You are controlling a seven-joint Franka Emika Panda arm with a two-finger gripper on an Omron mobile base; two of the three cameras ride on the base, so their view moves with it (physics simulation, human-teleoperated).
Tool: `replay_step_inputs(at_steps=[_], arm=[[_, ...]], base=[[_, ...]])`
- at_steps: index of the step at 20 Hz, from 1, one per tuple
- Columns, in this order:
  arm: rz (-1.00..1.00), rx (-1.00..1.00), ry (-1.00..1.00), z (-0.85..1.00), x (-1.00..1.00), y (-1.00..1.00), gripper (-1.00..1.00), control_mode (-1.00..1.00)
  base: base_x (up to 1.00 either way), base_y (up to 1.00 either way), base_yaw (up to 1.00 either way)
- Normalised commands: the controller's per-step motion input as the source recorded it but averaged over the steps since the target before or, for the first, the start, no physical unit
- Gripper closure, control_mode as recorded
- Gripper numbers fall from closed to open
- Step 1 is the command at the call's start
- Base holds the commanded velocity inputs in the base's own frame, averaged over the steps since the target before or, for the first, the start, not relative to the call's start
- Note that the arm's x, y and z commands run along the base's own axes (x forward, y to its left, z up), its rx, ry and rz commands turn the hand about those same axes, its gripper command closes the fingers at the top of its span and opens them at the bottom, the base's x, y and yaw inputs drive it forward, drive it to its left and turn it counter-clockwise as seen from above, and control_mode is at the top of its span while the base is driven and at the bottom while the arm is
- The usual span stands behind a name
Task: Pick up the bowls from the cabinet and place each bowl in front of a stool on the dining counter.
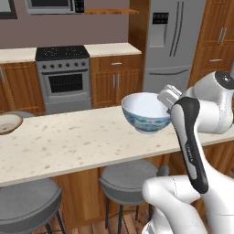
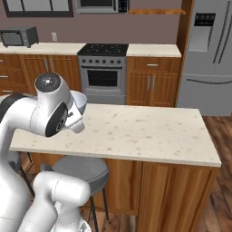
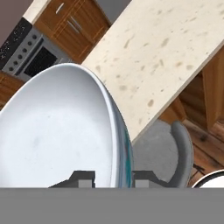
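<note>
i count two bowls: the white patterned bowl (image 1: 146, 113) hangs above the dining counter (image 1: 77, 141), rim pinched in my gripper (image 3: 113, 180); the cream bowl (image 1: 9, 123) sits at the counter's left end. two stools (image 1: 130, 179) stand below the counter edge.

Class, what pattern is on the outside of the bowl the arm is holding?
White bowl with a blue-green painted band round its outside, clearest in the left base view.

Background: steel range (image 1: 64, 75) with black cooktop against back wall, floor cabinets (image 1: 115, 81) with metal handles either side. Microwave (image 2: 102, 5) mounted above range. Stainless fridge (image 2: 208, 54) at right. Toaster oven (image 2: 19, 36) on back counter (image 2: 41, 47), far left. Wood plank floor (image 2: 222, 131).
</note>
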Motion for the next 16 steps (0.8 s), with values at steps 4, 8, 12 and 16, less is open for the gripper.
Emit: replay_step_inputs(at_steps=[4, 8, 12, 16], arm=[[-0.02, -0.05, 0.08, -0.24, 0.29, 0.19, 1.0, -1.0], [-0.01, -0.04, 0.0, -0.39, 0.3, 0.0, 1.0, -1.0], [0.0, 0.0, -0.05, -0.41, 0.36, 0.0, 1.0, -1.0], [0.0, 0.0, -0.01, -0.28, 0.35, 0.0, 1.0, -1.0]], base=[[0.0, 0.0, 0.0], [0.0, 0.0, 0.0], [0.0, 0.0, 0.0], [0.0, 0.0, 0.0]])
